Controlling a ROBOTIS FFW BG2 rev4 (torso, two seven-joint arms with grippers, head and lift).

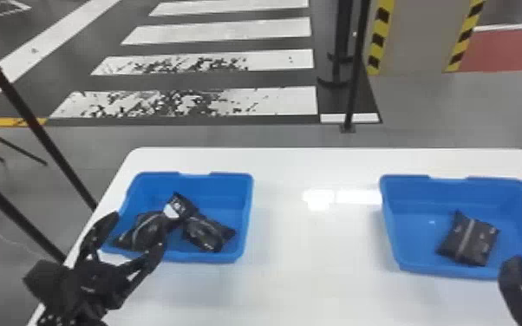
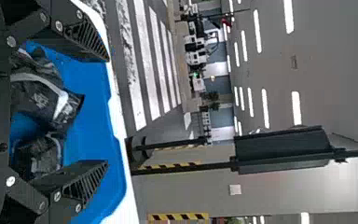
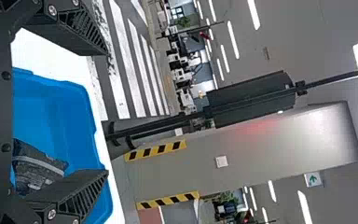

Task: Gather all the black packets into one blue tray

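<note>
Black and two-fingered, the left gripper (image 1: 136,233) is hovering at the near edge of a blue plastic tray (image 1: 228,190) holding three glossy black packets (image 1: 207,234); well to its right, a second blue plastic tray (image 1: 418,212) is holding a lone black packet (image 1: 470,241).

Left wrist view: the fingers are standing apart, unloaded.

Right wrist view: the black right gripper (image 3: 106,112) is likewise spreading its fingers, empty, beside the lone packet. Consolidation is apparently pending; the next move is calling for grasping that packet.

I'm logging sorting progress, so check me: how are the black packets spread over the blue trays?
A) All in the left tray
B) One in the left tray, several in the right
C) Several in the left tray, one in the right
C: several packets lie in the left tray, a lone packet in the right tray.
</note>
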